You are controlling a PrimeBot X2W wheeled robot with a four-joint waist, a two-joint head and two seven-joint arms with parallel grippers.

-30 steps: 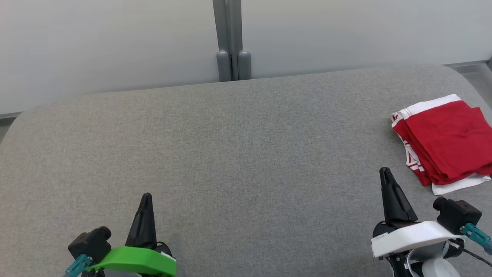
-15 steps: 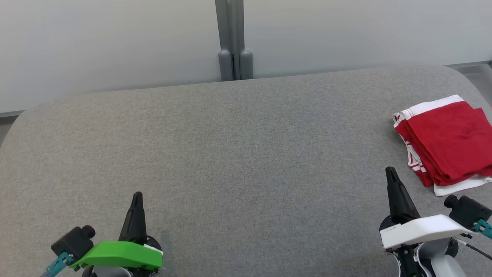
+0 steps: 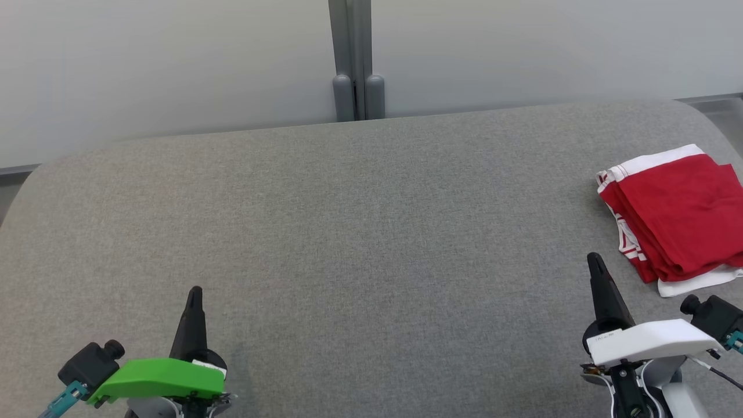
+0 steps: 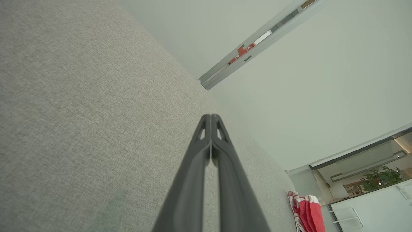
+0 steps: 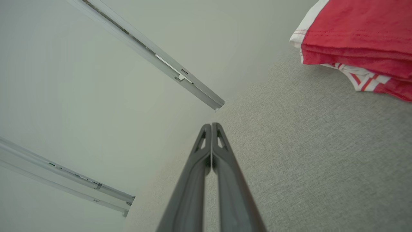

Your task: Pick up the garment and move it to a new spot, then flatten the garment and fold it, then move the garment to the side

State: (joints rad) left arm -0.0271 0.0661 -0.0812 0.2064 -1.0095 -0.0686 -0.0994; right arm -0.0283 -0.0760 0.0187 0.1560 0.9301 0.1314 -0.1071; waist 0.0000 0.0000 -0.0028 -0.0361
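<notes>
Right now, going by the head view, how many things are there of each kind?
Garment: 1, red and white, folded
Grippers: 2, left gripper and right gripper, both shut and empty
Grey surface: 1
Total: 4

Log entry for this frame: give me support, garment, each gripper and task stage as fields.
support: grey fabric surface
garment: red with white trim, folded, lying at the surface's right end
left gripper: fingers shut, empty, near the front left
right gripper: fingers shut, empty, close to the garment but apart from it
task stage: garment looks folded and set to the side
</notes>
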